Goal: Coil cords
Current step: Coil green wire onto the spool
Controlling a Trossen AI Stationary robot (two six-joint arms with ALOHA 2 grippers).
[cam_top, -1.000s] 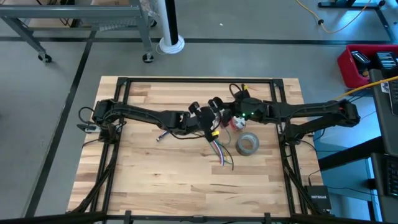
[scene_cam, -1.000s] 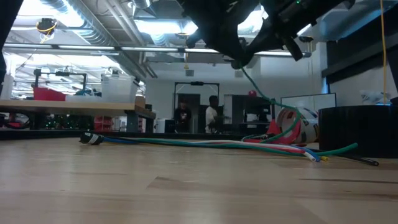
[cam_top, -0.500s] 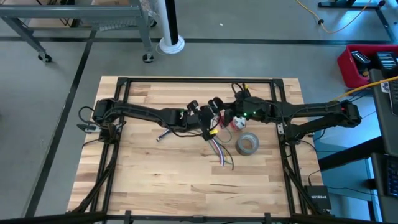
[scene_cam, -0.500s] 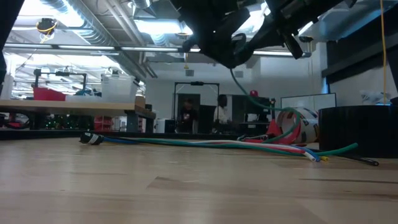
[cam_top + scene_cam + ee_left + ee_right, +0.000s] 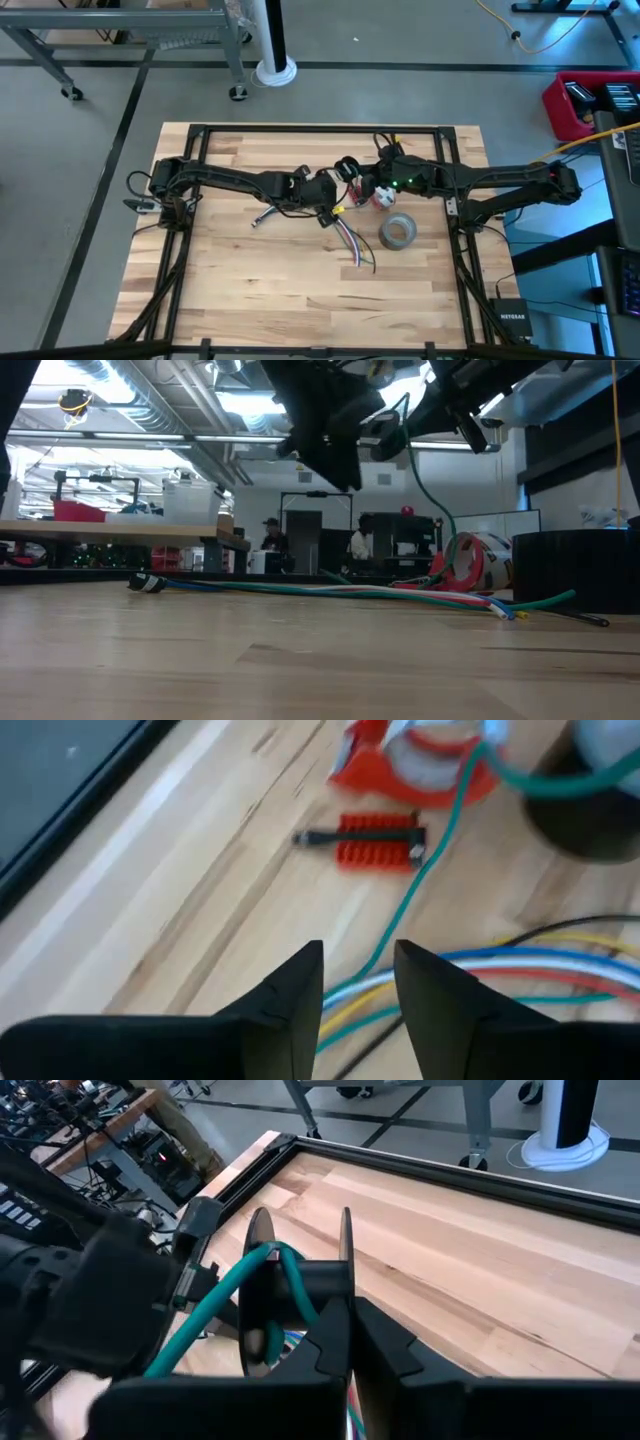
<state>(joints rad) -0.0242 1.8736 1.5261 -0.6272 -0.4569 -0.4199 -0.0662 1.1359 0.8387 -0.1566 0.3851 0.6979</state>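
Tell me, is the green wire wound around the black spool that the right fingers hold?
Yes. In the right wrist view the green wire loops over the hub of the black spool, gripped by the right gripper.

Left arm stretched from the bench's left edge toward its middle, left gripper raised, fingers slightly parted, nothing visible between. Right arm reaching in from the right edge, right gripper nearly meeting it, fingers pressed together.

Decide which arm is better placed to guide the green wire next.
Left. Its gripper hangs right over the green wire, fingers apart, while the right gripper is shut on the spool.
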